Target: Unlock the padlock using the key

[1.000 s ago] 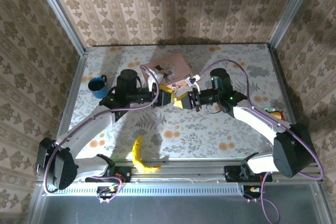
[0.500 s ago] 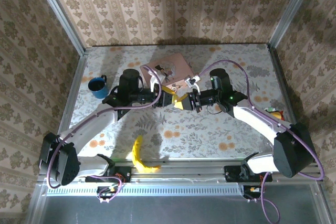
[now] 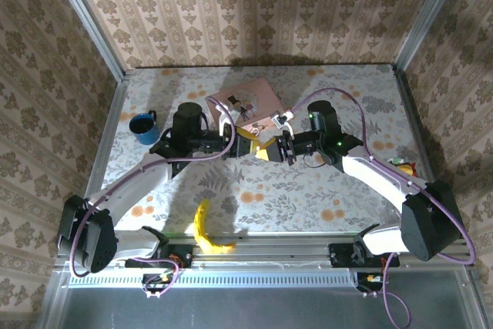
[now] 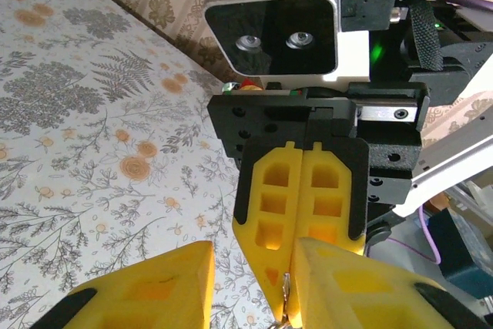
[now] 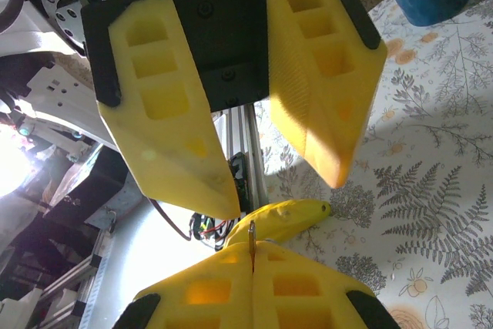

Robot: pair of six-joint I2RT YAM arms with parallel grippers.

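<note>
Counting across top view: one blue mug (image 3: 143, 126) at left, one banana (image 3: 206, 229) low centre, one pink box (image 3: 248, 100) upper centre, two grippers tip to tip just below box. Left gripper (image 5: 279, 190) spread, fingers flanking right gripper's tip, nothing clamped. Right gripper (image 4: 283, 271) clenched on one key (image 5: 252, 238), thin blade poking from pads. Padlock: cannot tell where.
</note>
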